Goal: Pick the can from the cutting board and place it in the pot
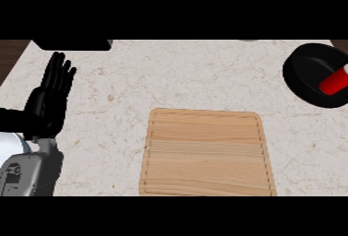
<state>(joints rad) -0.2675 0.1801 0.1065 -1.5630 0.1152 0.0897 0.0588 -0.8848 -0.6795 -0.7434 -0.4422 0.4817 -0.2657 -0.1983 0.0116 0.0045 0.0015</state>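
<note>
A red can (336,82) with a white end lies tilted inside the black pot (306,78) at the counter's far right edge. The wooden cutting board (207,154) sits at the front centre with nothing on it. My left hand (49,99) rests open at the left side, fingers straight and pointing up, well apart from the board and the pot. My right hand does not show anywhere in the head view.
A black object (73,44) sits at the counter's back left edge. Pale marble counter (183,73) spreads between the board and the pot. Dark wood shows beyond the counter's left corner (10,53).
</note>
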